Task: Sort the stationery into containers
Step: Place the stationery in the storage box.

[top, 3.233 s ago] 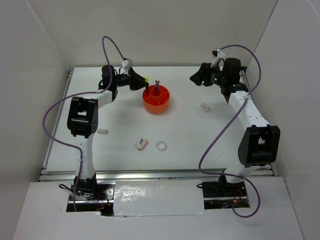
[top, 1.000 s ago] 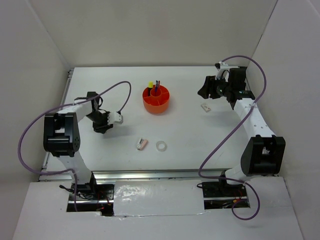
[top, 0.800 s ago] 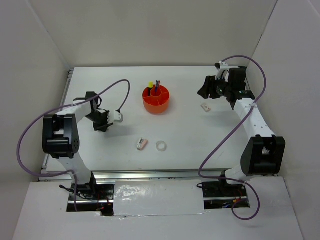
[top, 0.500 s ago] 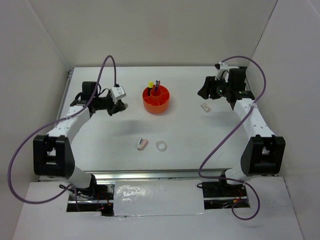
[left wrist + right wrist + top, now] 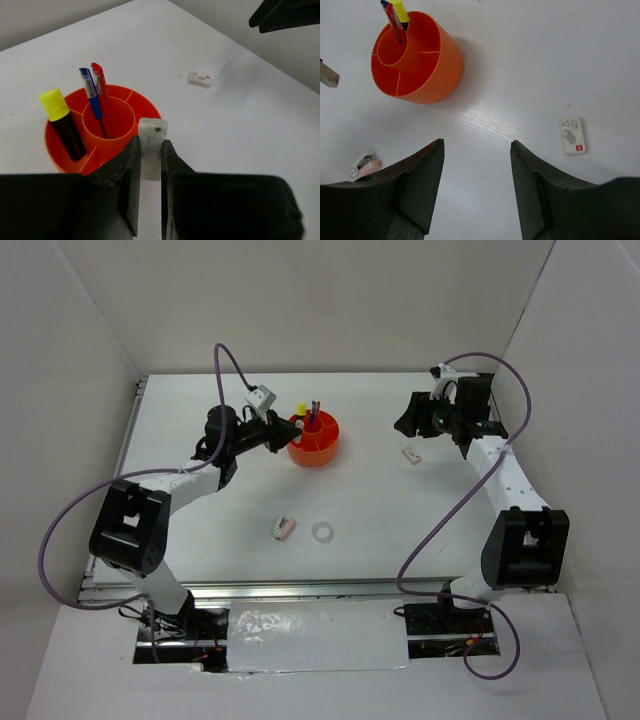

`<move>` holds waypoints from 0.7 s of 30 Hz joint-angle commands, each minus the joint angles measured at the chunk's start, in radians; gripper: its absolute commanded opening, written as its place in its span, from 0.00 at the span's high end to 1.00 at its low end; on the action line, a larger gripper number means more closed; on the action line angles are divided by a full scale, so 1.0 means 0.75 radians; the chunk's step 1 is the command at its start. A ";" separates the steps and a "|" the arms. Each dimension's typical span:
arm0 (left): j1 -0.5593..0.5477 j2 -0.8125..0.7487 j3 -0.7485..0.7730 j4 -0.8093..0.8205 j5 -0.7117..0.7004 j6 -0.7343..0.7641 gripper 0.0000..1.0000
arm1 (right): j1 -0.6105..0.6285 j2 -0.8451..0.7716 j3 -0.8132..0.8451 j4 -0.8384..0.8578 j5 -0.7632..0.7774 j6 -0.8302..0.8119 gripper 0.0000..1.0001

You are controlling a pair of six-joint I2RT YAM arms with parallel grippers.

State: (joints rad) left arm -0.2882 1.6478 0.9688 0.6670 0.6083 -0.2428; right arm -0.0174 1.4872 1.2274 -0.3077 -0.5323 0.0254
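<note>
The left gripper's fingers are covering the lower half of the white eraser block and the orange organizer's near wall. Over on the right wrist view, a right gripper finger is hiding part of the pink-white piece, and the top edge is cutting off the yellow highlighter.

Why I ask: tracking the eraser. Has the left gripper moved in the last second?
Yes: the left gripper, shut on the white eraser, moved right and farther out, to the orange organizer.

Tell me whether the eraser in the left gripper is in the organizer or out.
Out. The left gripper is shut on the white eraser, holding it beside the orange organizer, apart from its rim.
</note>
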 commanded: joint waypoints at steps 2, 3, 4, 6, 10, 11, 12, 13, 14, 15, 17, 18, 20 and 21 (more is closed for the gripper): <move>-0.031 0.083 0.046 0.287 -0.103 -0.114 0.98 | 0.013 0.013 0.032 0.050 -0.004 0.009 0.38; -0.033 0.116 0.054 0.297 -0.120 -0.106 0.98 | 0.011 0.017 0.032 0.050 -0.004 0.003 0.38; -0.033 0.130 0.062 0.307 -0.130 -0.108 0.98 | 0.009 0.017 0.032 0.048 0.000 -0.001 0.38; -0.031 0.173 0.089 0.309 -0.163 -0.124 0.98 | 0.005 0.024 0.034 0.044 -0.002 -0.003 0.38; -0.031 0.224 0.111 0.338 -0.185 -0.114 0.91 | -0.003 0.042 0.045 0.038 -0.006 -0.005 0.38; -0.029 0.233 0.122 0.342 -0.191 -0.112 0.89 | -0.005 0.044 0.045 0.038 -0.008 -0.003 0.38; -0.029 0.243 0.124 0.348 -0.191 -0.110 0.88 | -0.005 0.044 0.045 0.038 -0.010 -0.007 0.38; -0.029 0.253 0.128 0.350 -0.197 -0.108 0.87 | -0.005 0.050 0.049 0.036 -0.012 -0.007 0.38; -0.029 0.257 0.130 0.356 -0.199 -0.110 0.87 | -0.008 0.052 0.049 0.032 -0.010 -0.007 0.38; -0.029 0.265 0.130 0.358 -0.199 -0.110 0.86 | -0.008 0.054 0.051 0.034 -0.010 -0.011 0.38; -0.031 0.272 0.130 0.360 -0.199 -0.106 0.81 | -0.008 0.054 0.051 0.034 -0.008 -0.011 0.38; -0.031 0.274 0.130 0.358 -0.199 -0.104 0.80 | -0.008 0.054 0.051 0.034 -0.004 -0.011 0.38; -0.035 0.278 0.124 0.358 -0.200 -0.096 0.76 | -0.008 0.060 0.053 0.036 0.004 -0.013 0.38; -0.033 0.276 0.122 0.360 -0.199 -0.094 0.75 | -0.008 0.062 0.055 0.034 0.006 -0.011 0.38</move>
State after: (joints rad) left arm -0.3111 1.8481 1.0298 0.8413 0.4656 -0.3195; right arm -0.0177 1.5295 1.2282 -0.3080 -0.5339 0.0273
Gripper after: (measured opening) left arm 0.251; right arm 0.625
